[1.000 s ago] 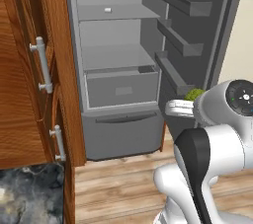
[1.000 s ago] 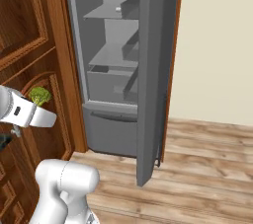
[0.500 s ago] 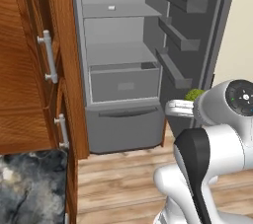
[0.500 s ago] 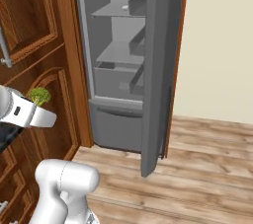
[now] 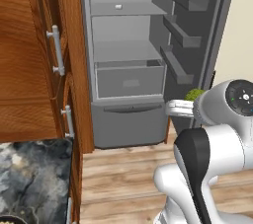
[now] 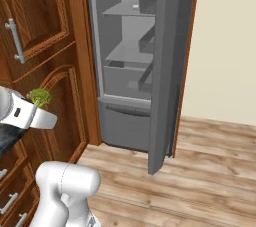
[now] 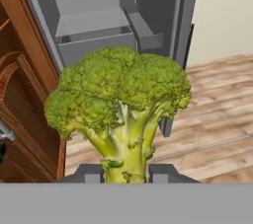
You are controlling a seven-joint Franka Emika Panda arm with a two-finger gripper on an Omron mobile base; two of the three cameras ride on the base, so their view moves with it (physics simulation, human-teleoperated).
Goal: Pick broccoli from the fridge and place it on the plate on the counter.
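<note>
Since the broccoli (image 7: 121, 99) looks light with a crumbly crown, it is being gripped by its firmer stalk between the closed fingers (image 7: 165, 173) at the lower centre.

A: What does the glossy white rounded robot arm (image 5: 217, 144) look like?

B: Smooth bulging white shells, with a black curved band (image 5: 195, 164) where two segments meet.

A: Any markings?

B: A dark round cap (image 5: 240, 97) on the upper joint, dotted with tiny coloured specks. In the right base view a white tapering link carries a small dark rectangular mark (image 6: 17, 112).

A: And the tips?

B: Two small dark grey finger tips (image 7: 165, 172).
</note>
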